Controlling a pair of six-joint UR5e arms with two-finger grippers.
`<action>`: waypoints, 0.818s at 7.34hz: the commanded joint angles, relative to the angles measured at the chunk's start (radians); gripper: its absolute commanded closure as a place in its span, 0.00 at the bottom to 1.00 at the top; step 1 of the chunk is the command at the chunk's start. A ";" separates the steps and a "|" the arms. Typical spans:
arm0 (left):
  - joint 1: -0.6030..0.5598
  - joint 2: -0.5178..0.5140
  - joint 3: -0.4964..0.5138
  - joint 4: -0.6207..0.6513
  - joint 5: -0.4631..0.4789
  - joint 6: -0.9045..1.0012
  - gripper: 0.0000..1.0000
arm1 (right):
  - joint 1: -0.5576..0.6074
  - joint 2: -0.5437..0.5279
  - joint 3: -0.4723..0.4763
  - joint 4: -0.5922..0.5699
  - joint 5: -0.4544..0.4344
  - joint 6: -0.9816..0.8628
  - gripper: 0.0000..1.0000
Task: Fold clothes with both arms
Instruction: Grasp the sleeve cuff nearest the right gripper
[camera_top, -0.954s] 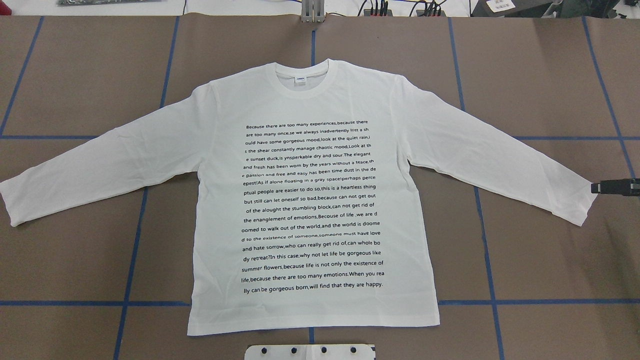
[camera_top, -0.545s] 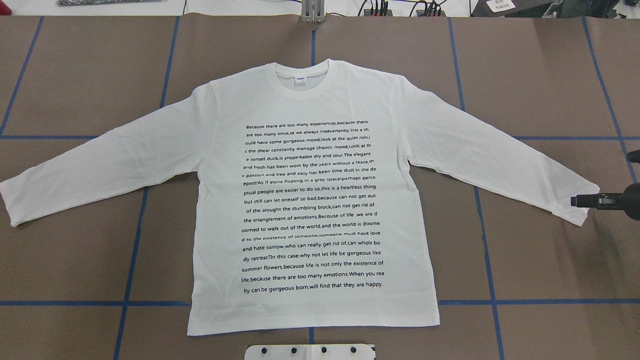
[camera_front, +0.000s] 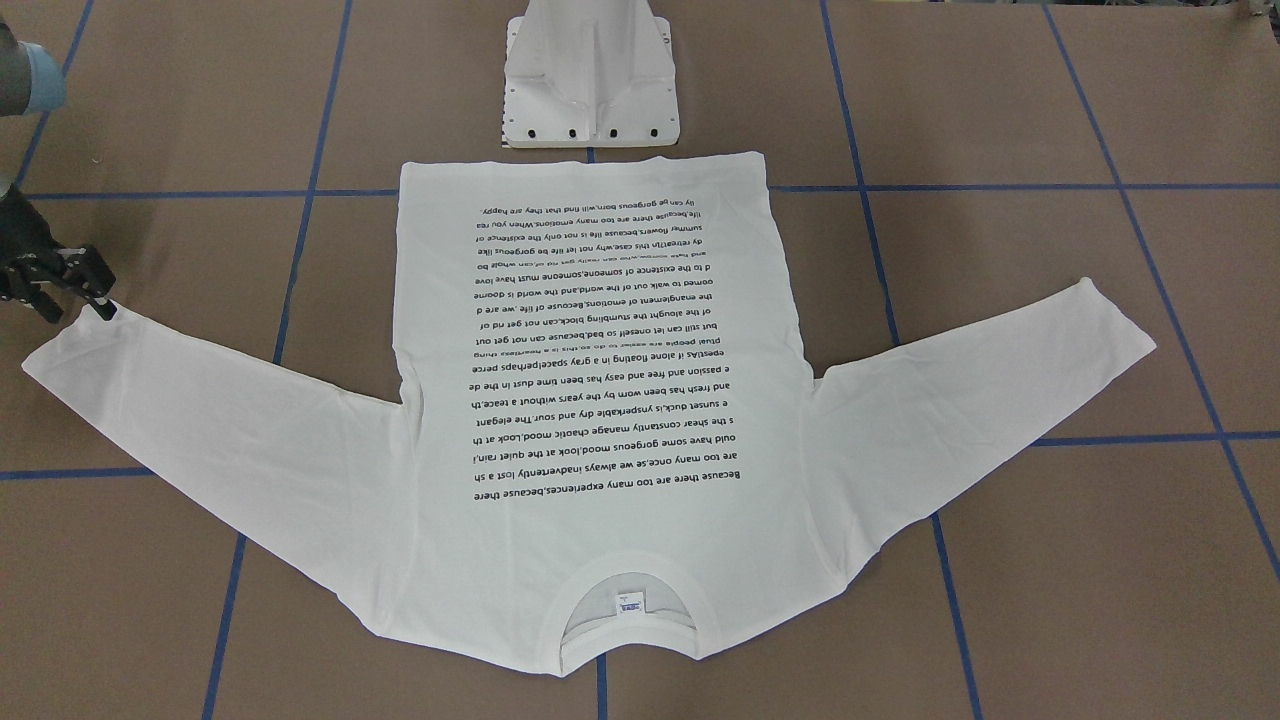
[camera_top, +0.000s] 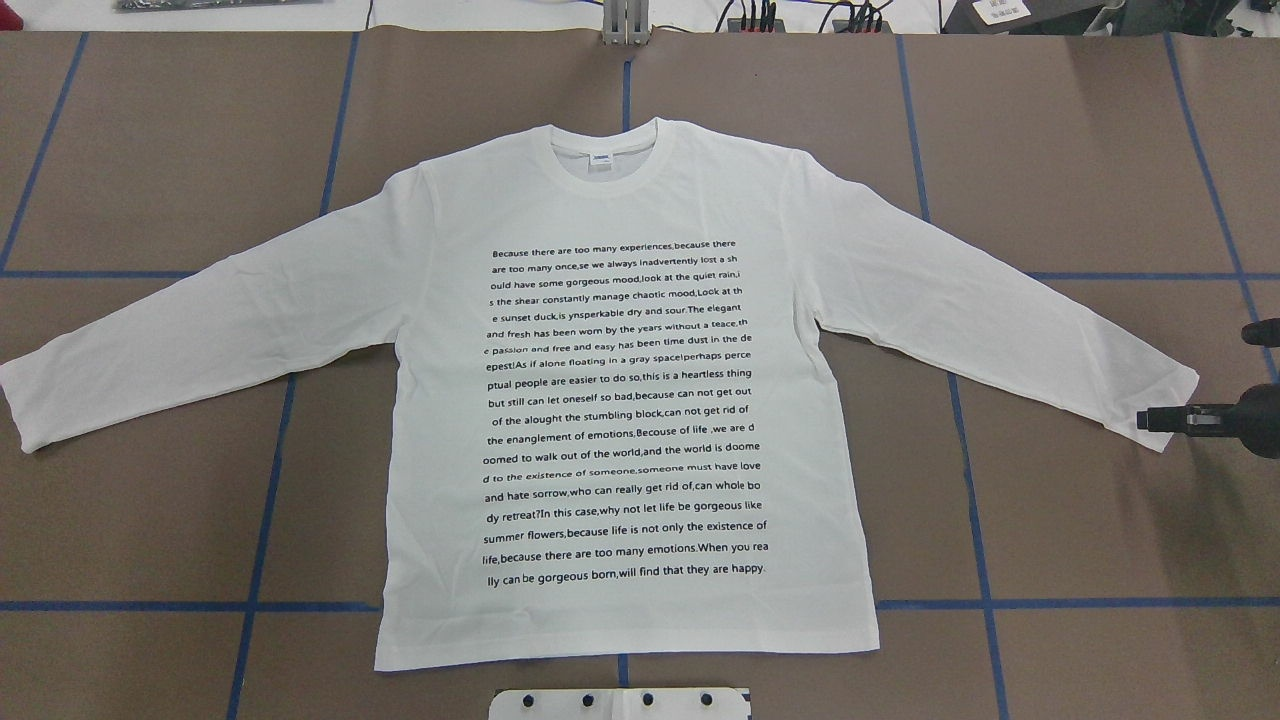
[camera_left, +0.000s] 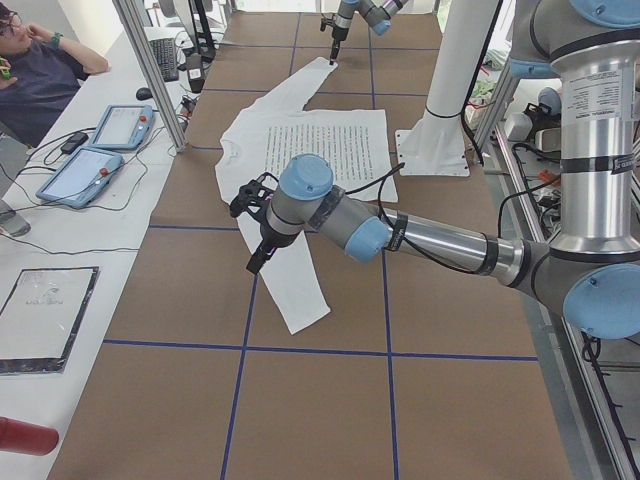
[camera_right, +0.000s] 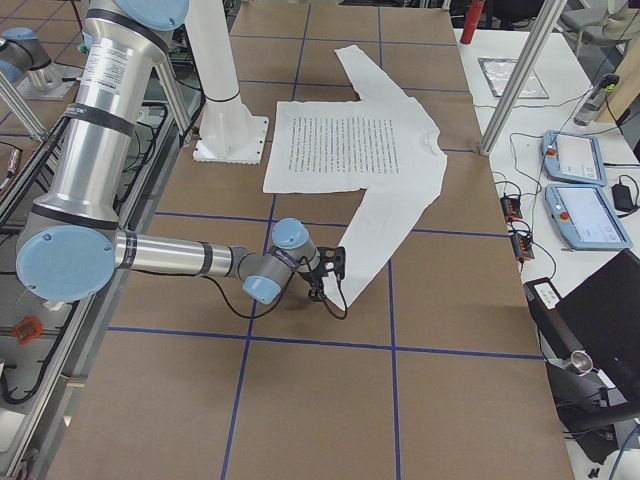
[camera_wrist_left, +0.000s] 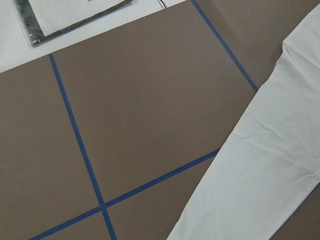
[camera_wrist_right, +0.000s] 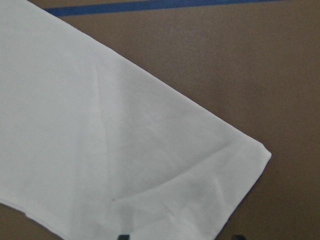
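1. The right gripper (camera_top: 1155, 418) is at the cuff of the sleeve on the robot's right. Its jaws are spread. The right wrist view shows two dark fingertips (camera_wrist_right: 123, 236) well apart at the bottom edge, with the cuff hem running down between them. They pinch nothing, and I cannot tell whether they touch the cloth.
2. The left gripper (camera_left: 256, 262) appears only in the exterior left view, hanging above the other sleeve near its cuff. Its jaws are wide open, and the left wrist view shows no fingers, only sleeve and table.
3. The white T-shirt (camera_top: 620, 400) lies flat on the brown table (camera_top: 1100, 150), text side up, with both sleeves angled outward. Its collar points away from the robot and its hem is just beside the white pedestal (camera_front: 590, 80).
4. The overhead view shows only the right gripper's tip at the frame edge. The exterior right view shows most of the near arm, reaching down to the cuff. A seated person (camera_left: 40, 70) shows only in the exterior left view.
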 joint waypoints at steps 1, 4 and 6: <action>0.000 0.002 0.000 0.000 0.000 0.000 0.00 | -0.007 0.002 -0.007 0.007 -0.001 0.000 0.42; 0.000 0.000 0.002 0.000 0.000 0.000 0.00 | -0.015 0.003 -0.007 0.007 0.001 -0.001 1.00; 0.000 0.002 0.006 0.000 0.000 0.000 0.00 | -0.010 0.006 0.034 0.002 0.015 -0.010 1.00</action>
